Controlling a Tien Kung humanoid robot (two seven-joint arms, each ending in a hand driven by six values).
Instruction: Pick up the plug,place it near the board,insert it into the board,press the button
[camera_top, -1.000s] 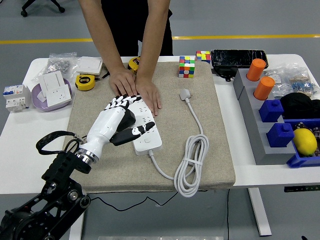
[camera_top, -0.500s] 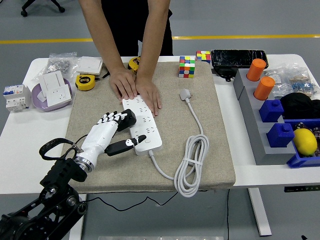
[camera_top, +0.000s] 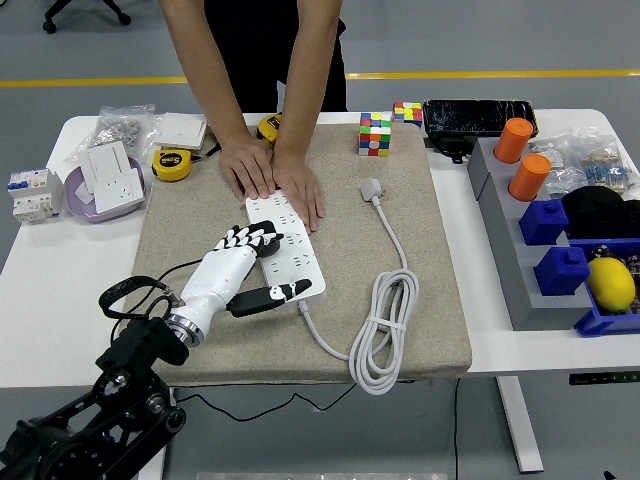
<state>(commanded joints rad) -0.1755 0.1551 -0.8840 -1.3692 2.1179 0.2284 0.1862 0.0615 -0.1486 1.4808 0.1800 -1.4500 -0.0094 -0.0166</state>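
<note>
The left hand (camera_top: 243, 272), fingers loosely spread and holding nothing, is coming down over the board (camera_top: 285, 247), thumb now reaching toward its button (camera_top: 304, 288).

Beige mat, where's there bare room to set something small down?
Free: the mat's left strip beyond the power strip, and the right side between the white cord and mat edge. Crowded: the middle, with the person's hands and left hand.

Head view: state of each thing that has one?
White power strip: flat on the mat, far end held down by a person's hands.
White cord: coiled, its plug lying loose.
Left hand: open over the strip, thumb at its near end.
</note>
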